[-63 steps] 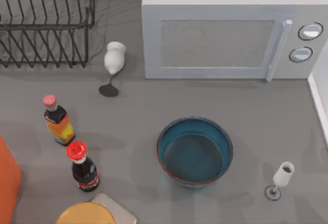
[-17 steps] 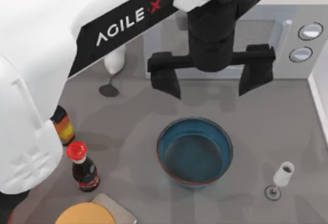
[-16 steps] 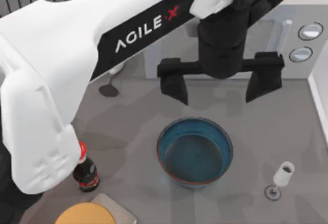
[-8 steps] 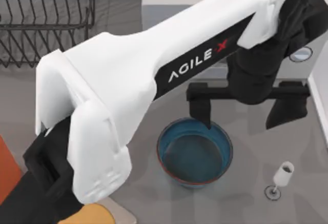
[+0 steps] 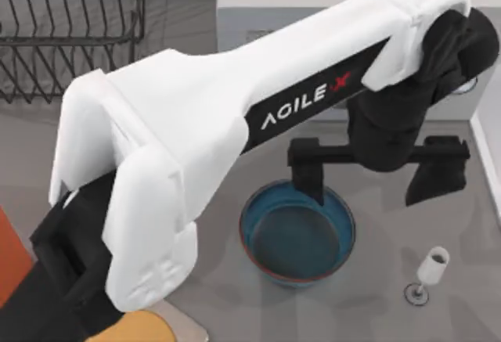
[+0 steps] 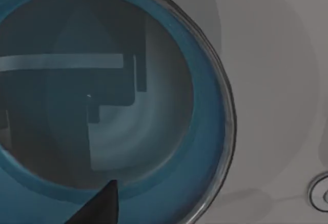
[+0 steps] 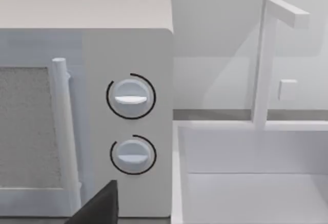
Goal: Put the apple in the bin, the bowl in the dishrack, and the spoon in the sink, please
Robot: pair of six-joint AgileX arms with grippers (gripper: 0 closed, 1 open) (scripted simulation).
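Teal bowl (image 5: 297,234) sits on the worktop (image 5: 196,154) before the microwave (image 5: 235,13); the left hand (image 5: 374,176) hovers spread just above its far-right rim, one finger over that rim.

Left arm (image 5: 235,115): bulky white shell links, rounded blocky edges, smooth, no visible cables or screws. Black stripe panel along the forearm link with white "AGILE" lettering and a red "X" mark. Black segment at the near-left end below the white elbow housing. Black wrist section at the far-right end, rounded, matte. Left gripper (image 5: 377,176): black crossbar with two flat black rectangular fingers (image 5: 307,178) hanging from its ends, set wide apart. Dark tapered finger tip (image 6: 100,207) at the left wrist view's edge; similar dark tip (image 7: 100,206) in the right wrist view.
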